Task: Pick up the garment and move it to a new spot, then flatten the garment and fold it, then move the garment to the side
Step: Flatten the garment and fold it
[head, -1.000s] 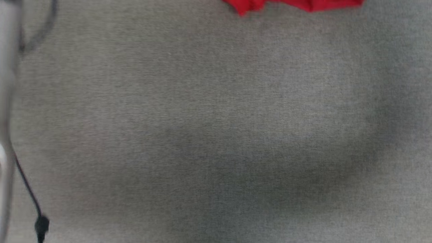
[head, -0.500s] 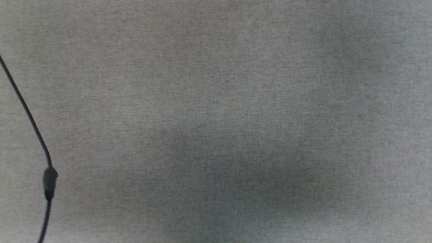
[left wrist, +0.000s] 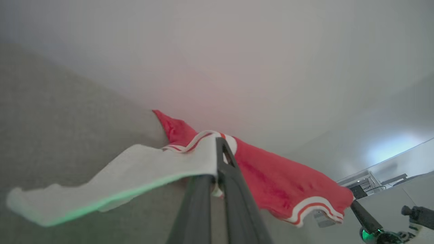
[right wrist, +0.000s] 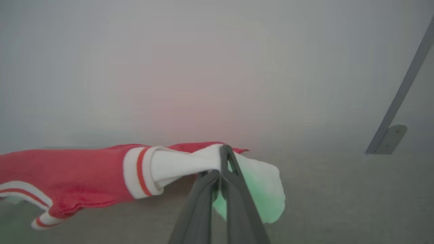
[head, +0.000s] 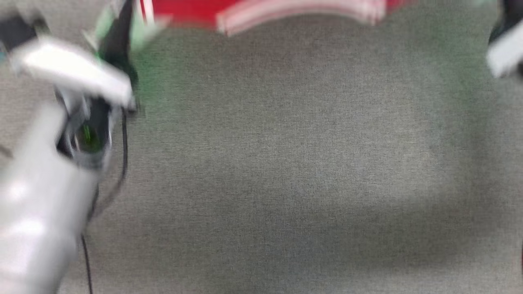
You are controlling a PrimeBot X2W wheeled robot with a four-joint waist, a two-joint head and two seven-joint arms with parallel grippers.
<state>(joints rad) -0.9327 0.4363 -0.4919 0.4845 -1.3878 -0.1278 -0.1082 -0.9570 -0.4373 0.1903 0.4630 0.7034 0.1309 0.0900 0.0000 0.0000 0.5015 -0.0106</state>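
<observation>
The garment [head: 188,8] is bright red, and its striped hem runs blurred along the top edge of the head view. My left gripper [head: 120,28] reaches up to it at the upper left. In the left wrist view the left gripper [left wrist: 218,149] is shut on a white sleeve of the garment [left wrist: 271,176], which hangs stretched above the grey surface. The right gripper [right wrist: 223,152] is shut on the other white sleeve, with the garment [right wrist: 67,173] trailing off to the left. My right wrist [head: 504,57] shows at the upper right.
A grey fabric surface [head: 286,163] spreads below the garment. A thin black cable [head: 86,261] hangs by my left forearm. A grey metal strut with a bracket [right wrist: 393,132] stands at the right of the right wrist view. Equipment [left wrist: 362,184] sits far off.
The head camera has stayed put. Half a second ago it saw bare grey surface and a cable; now the garment's striped hem and both arms are in the picture.
</observation>
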